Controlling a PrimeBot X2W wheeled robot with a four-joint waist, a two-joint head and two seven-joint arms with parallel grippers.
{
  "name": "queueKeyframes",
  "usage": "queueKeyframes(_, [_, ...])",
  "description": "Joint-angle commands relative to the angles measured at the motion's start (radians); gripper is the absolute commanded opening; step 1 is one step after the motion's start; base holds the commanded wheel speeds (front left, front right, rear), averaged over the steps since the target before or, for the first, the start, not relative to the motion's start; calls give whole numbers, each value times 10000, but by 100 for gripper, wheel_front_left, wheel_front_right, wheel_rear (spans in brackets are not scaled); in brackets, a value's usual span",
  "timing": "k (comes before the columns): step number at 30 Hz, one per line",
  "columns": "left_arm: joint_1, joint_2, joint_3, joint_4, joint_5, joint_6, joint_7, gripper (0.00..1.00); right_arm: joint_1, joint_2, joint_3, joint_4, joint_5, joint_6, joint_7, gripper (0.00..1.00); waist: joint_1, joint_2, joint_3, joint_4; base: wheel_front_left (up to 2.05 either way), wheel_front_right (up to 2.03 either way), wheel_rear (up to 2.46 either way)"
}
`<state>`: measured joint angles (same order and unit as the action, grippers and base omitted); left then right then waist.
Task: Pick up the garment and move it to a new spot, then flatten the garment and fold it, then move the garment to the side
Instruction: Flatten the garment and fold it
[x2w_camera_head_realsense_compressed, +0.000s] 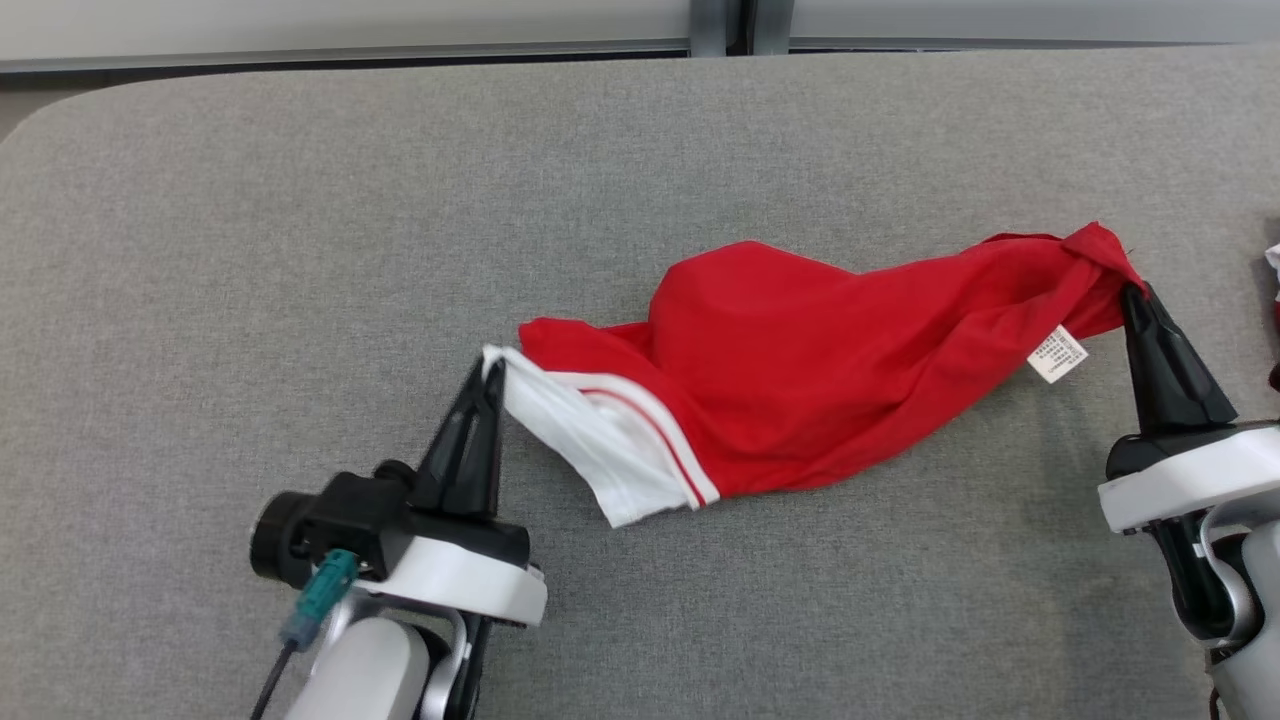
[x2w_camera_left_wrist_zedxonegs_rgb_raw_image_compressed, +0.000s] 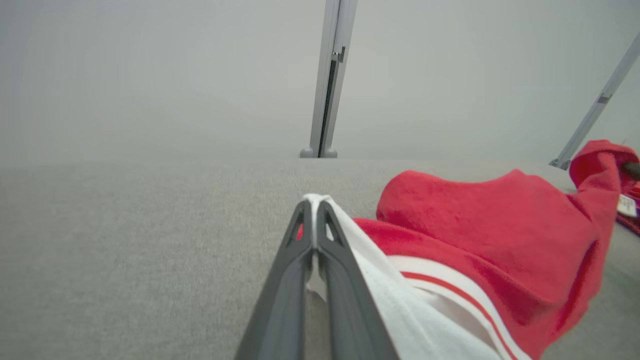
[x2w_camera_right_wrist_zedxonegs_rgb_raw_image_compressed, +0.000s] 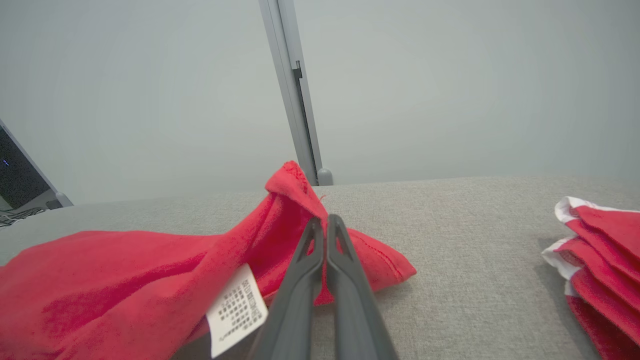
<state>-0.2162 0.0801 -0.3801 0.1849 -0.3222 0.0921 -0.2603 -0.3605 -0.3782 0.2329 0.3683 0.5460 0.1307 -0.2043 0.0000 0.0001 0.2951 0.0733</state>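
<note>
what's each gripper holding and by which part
Both are shut on the red fabric garment: the left gripper pinches its white striped edge, the right gripper its red corner by the white care label.

table (x2w_camera_head_realsense_compressed: 300, 250): grey cloth | clothes pile (x2w_camera_right_wrist_zedxonegs_rgb_raw_image_compressed: 605, 240): red-white, right edge | post (x2w_camera_left_wrist_zedxonegs_rgb_raw_image_compressed: 330, 75): behind

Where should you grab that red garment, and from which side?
By its two thin ends, from the near side. The left gripper is shut on the white striped edge, the right gripper on the red corner. The garment bunches into a hump midway; end grips likely let it stretch flat.
</note>
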Motion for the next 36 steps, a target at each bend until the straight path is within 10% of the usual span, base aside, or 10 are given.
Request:
queueKeyframes(1, [-223, 153, 321, -811, 241, 109, -45, 0, 162, -150, -186, -345, -22, 0, -54, 0, 0, -1, -184, -115, 0, 0, 0])
queueKeyframes(20, [-3430, 1108, 2078, -4703, 1063, 72, 225, 0, -218, -796, -2772, -4623, -756, 0, 928, 0, 0, -1, -1391, -525, 0, 0, 0])
queueKeyframes(36, [-6436, 1098, 2000, -2085, 146, -688, 1300, 0, -1805, -997, -2771, -4628, -198, 0, 1956, 0, 0, -1, -960, -472, 0, 0, 0])
